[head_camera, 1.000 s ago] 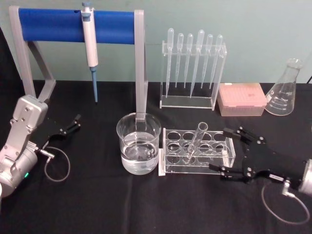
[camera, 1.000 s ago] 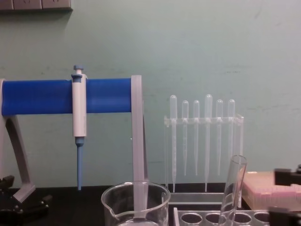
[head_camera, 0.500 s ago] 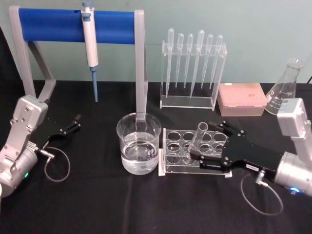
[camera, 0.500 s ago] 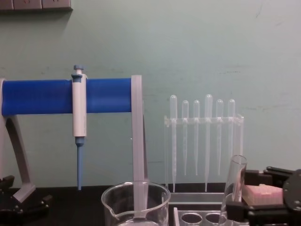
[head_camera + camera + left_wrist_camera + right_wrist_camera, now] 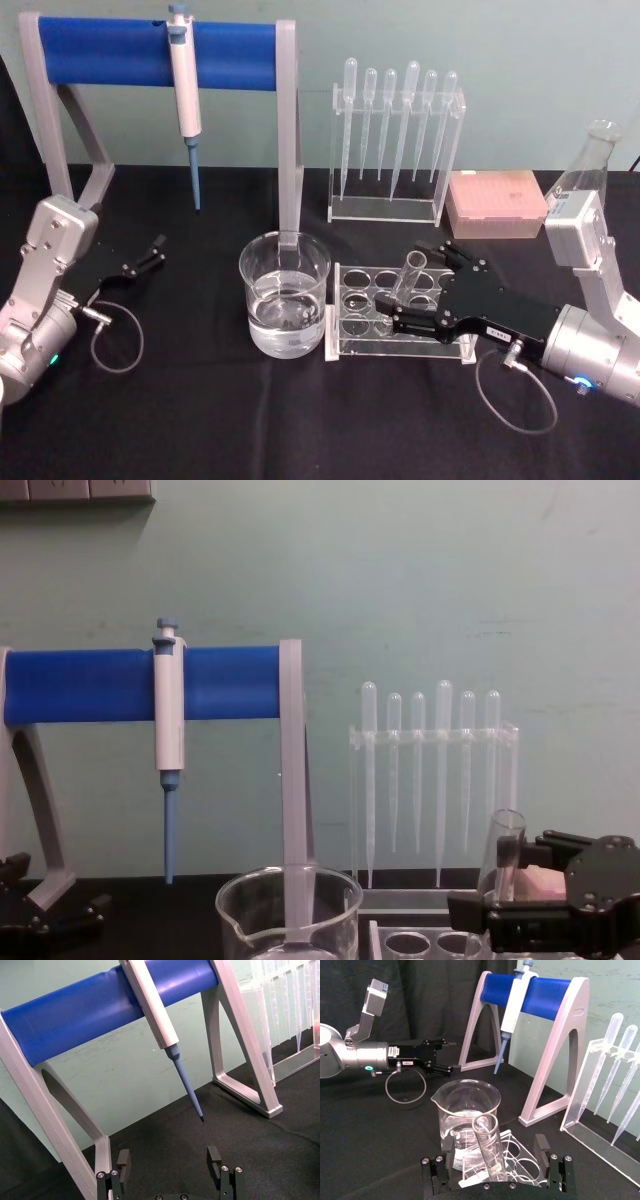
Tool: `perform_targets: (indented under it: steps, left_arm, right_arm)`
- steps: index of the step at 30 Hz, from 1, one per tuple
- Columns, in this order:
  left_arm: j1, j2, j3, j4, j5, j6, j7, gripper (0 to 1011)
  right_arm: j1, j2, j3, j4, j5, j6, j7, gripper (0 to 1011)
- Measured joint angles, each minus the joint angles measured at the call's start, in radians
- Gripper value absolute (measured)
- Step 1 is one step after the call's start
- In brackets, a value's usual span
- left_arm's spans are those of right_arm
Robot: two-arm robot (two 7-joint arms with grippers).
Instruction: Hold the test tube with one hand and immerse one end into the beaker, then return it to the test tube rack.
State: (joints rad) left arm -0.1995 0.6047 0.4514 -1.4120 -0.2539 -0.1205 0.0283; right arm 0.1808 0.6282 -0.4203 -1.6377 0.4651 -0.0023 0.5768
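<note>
Chest view, lower edge: wide clear glass beaker [image 5: 288, 912] cut off just below its rim; long clear glass test tube [image 5: 503, 842] hidden in its lower length behind the black right gripper [image 5: 500, 876]. Head view, upper right: conical glass flask [image 5: 592, 148] partly covered by the right arm [image 5: 576, 228].

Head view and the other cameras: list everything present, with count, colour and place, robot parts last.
test tube: 1, clear, leaning in the tube rack
tube rack: 1, clear, right of beaker
beaker: 1, clear, part-filled, table centre
micropipette: 1, white-blue, hanging on stand
stand: 1, blue bar, grey legs, back left
pipettes: 6, frosted, in pipette rack at back
tip box: 1, pink, back right
flask: 1, clear, far right
left gripper: black, open, parked left
right gripper: black, open around the test tube
</note>
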Motion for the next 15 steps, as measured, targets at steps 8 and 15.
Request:
perform_targets:
  steps: [8, 15]
  left_arm:
    - [0.0, 0.0, 0.0, 0.0, 0.0, 0.0, 0.0, 1000]
    - [0.0, 0.0, 0.0, 0.0, 0.0, 0.0, 0.0, 1000]
  right_arm:
    - [0.0, 0.003, 0.0, 0.0, 0.0, -0.002, 0.002, 947]
    - [-0.001, 0.004, 0.001, 0.0, 0.0, -0.003, 0.004, 751]
